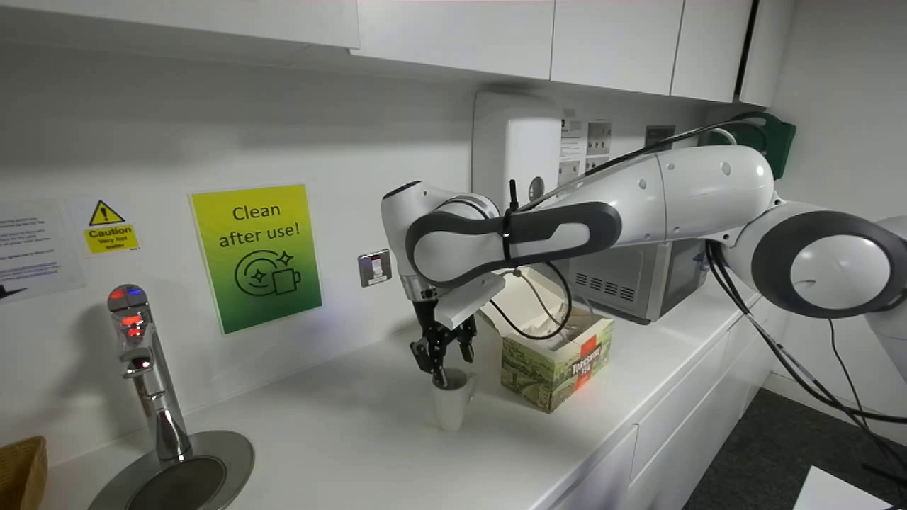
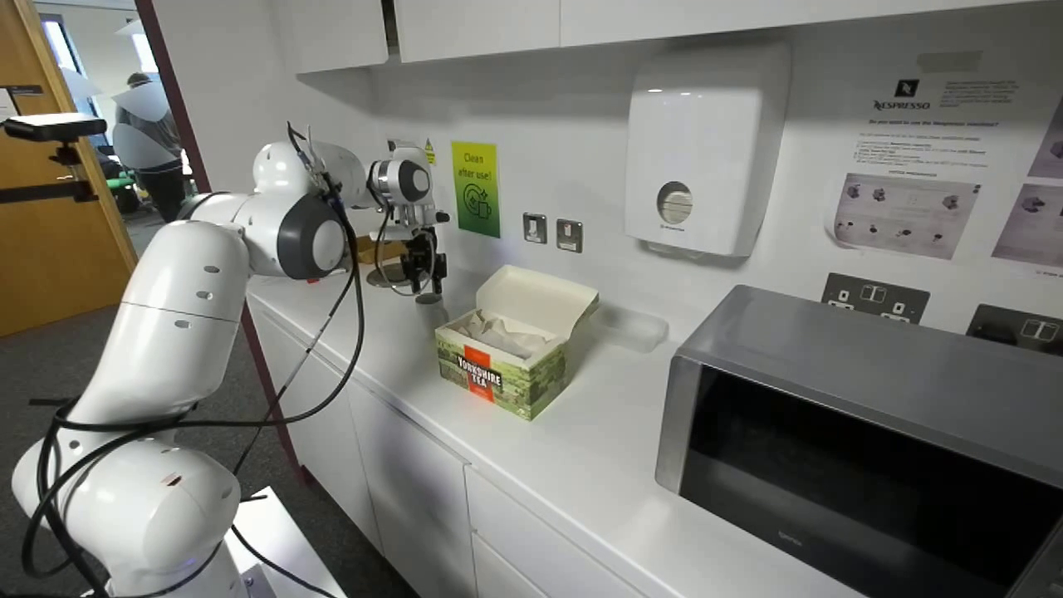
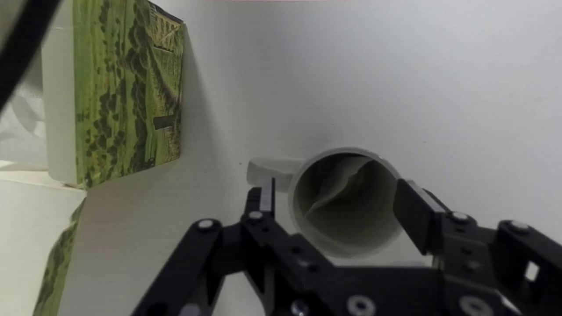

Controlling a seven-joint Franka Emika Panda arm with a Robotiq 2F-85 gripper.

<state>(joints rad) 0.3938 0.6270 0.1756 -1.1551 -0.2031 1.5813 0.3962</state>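
White mug [image 1: 450,411] is standing upright pretty much right under the gripper [image 3: 334,193], handle [image 3: 273,170] roughly towards the tea box [image 3: 127,96], fingers [image 3: 416,216] spread wide, nothing held.

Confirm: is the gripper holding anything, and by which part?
Nothing held: the gripper is open, the white mug standing on the counter beneath it. Whether it touches the rim can't be told.
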